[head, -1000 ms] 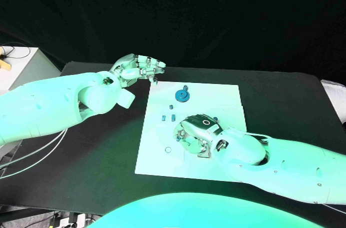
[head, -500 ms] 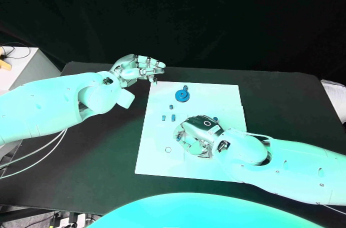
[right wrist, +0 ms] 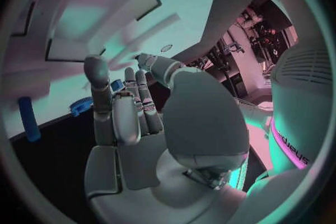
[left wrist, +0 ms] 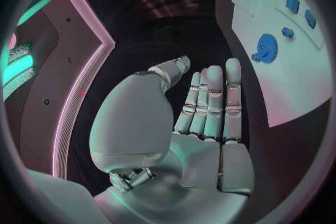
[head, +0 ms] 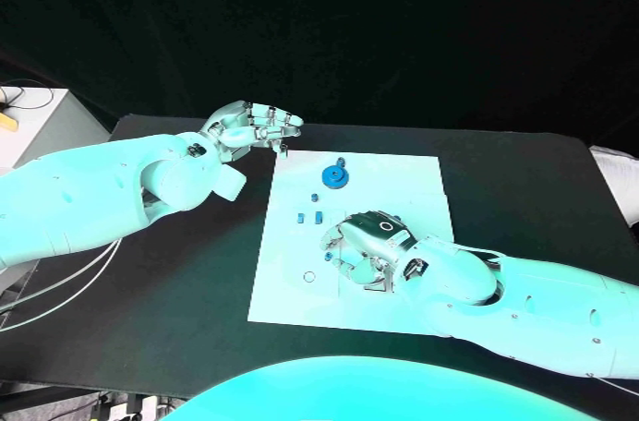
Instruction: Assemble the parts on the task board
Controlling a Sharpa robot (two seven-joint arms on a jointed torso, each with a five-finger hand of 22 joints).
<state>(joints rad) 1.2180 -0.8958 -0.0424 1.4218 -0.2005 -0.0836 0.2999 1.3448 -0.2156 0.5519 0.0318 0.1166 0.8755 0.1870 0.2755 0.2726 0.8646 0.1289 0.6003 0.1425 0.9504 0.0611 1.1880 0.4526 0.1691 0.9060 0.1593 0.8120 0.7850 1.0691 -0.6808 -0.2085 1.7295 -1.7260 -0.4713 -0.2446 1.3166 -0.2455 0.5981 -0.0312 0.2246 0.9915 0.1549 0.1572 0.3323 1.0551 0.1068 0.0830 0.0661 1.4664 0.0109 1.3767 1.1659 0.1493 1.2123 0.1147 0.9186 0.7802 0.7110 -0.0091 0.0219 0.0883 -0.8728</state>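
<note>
Step in hand, judged: R hand (head: 362,253) working a small part at mid task board (head: 400,176); next calls for leaving it there and moving to another. Right wrist view hints a blue bit by the fingers (right wrist: 117,102); grip – cannot tell. L hand (head: 253,126) off board's far-left corner, fingers straight, holds nothing. Blue gear (head: 334,175) on board's far end.

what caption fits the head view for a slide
Right hand low over the white task board, left hand raised off its far corner, blue gear on the board.
</note>
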